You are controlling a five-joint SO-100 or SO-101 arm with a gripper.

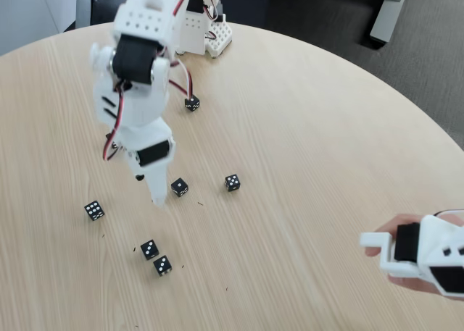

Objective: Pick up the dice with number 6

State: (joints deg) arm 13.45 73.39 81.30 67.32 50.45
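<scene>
Black with white pips, the dice with number 6 (93, 210) is lying on the counter (312, 128), left of the end effector (157, 198) — fingers seemingly together. It is hovering nearer another die (179, 187) — risking grabbing that one.

White arm over a round wooden table strewn with black dice.

The gripper (156, 195) points down with its tip at the table (312, 150), just left of a die (179, 187); whether the jaws are parted cannot be told. Another die (232, 182) lies to the right, one (192, 103) sits farther back beside the arm's wires, and two (149, 249) (162, 265) lie close together in front. The six (93, 210) lies apart at left — two rows of three pips. At lower right, a hand (395, 255) holds a white handle (428, 253).
</scene>
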